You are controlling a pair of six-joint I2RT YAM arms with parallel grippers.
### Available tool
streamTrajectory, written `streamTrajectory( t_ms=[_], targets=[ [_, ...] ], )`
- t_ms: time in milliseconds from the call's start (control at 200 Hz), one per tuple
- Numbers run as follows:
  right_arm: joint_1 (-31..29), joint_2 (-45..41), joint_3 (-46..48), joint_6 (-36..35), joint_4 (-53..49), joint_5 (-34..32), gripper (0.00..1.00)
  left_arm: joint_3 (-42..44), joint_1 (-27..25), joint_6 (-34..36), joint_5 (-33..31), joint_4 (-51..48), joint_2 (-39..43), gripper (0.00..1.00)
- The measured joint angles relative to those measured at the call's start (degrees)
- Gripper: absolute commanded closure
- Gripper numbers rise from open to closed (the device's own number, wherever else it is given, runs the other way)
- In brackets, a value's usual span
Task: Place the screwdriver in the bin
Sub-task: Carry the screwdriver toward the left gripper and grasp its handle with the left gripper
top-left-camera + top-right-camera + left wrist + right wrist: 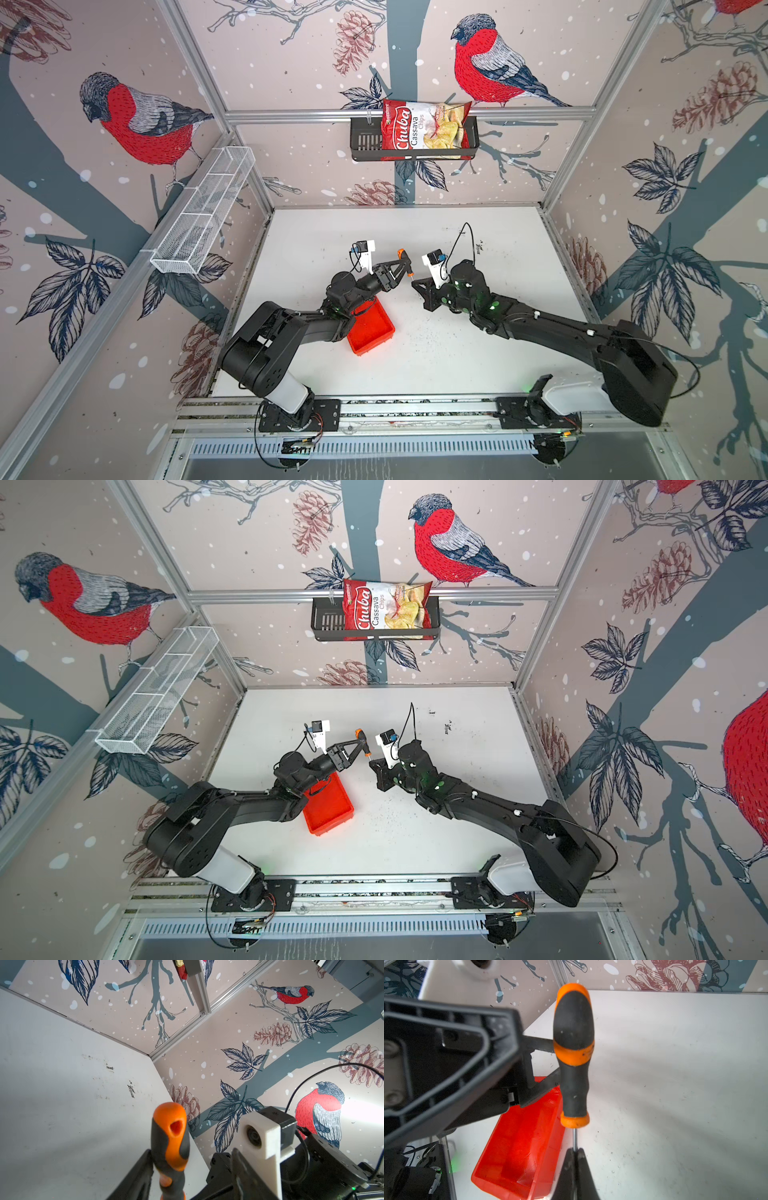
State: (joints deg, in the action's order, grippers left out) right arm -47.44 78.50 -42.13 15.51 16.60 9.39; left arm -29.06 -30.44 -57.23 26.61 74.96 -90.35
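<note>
The right end effector (575,1154) is pinching the thin metal shaft of the screwdriver (574,1053) just below the orange collar, its jaws clenched tight on the steel. The left end effector (405,264) is bracketing the orange-and-black handle from the opposite side. In the left wrist view one of its fingers (138,1176) is lying against the handle. The other is standing off, with bare counter (62,1105) showing in the gap, so this end effector is released rather than clamping.

In both top views the screwdriver is being held up between the two arms near the middle of the counter, with the handle end pointing toward the back wall and the shaft toward the front. It is being held in the air outside the bin (372,330), just past the bin's far short end. The bin is resting on the counter, its far end partly hidden under the left arm. The screwdriver's tip is hidden between the right end effector's jaws.
</note>
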Motion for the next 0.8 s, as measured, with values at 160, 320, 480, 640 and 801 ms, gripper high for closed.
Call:
streamTrajectory(
  t_ms=[160, 320, 480, 640, 801],
  targets=[
    [0.0, 0.1, -0.3, -0.8, -0.1, 0.5, 1.0, 0.0, 0.0, -1.0, 0.2, 0.6, -0.2, 0.61],
    [0.0, 0.1, -0.6, -1.8, -0.3, 0.9, 1.0, 0.0, 0.0, -0.9, 0.2, 0.6, -0.2, 0.64],
    [0.0, 0.1, -1.3, -2.2, -0.8, 1.5, 1.0, 0.0, 0.0, -0.9, 0.3, 0.6, -0.9, 0.64],
    [0.0, 0.1, -1.7, -2.3, -1.1, 1.9, 1.0, -0.2, 0.0, -1.0, 0.4, 0.7, -1.8, 0.71],
    [0.1, 0.2, -1.7, -2.2, -1.5, 1.9, 1.0, -0.2, 0.0, -0.8, 1.2, 0.7, -2.0, 0.81]
  ],
)
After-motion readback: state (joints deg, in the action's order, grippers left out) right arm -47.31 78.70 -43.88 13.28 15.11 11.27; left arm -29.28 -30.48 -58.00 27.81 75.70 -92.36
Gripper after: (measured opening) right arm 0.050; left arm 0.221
